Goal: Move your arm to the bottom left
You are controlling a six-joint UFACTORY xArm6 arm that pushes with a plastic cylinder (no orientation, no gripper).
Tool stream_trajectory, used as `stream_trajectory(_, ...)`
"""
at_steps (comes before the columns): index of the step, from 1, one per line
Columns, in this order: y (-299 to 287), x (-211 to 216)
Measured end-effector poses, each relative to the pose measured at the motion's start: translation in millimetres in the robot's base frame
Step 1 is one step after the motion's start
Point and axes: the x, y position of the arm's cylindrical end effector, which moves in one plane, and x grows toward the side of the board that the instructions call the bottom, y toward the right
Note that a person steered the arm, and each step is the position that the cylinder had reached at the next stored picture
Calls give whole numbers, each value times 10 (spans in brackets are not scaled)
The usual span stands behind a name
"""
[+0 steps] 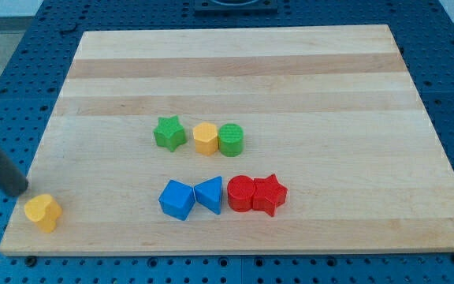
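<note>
My rod comes in from the view's left edge, and my tip (18, 190) rests at the board's bottom left, just off its left edge. A yellow heart-shaped block (43, 212) lies just below and to the right of the tip, close to it; I cannot tell whether they touch. In the middle a green star (169, 132), a yellow hexagon (206, 138) and a green cylinder (231, 140) form a row. Below them a blue cube (177, 199), a blue triangle (210, 194), a red cylinder (241, 193) and a red star (270, 194) form a second row.
The wooden board (235, 71) lies on a blue perforated table (6, 55). A dark mount (235, 6) sits at the view's top centre, beyond the board.
</note>
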Motion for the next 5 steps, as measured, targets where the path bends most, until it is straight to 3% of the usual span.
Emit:
stream_trajectory(3, 75, 663)
stream_trajectory(5, 511, 660)
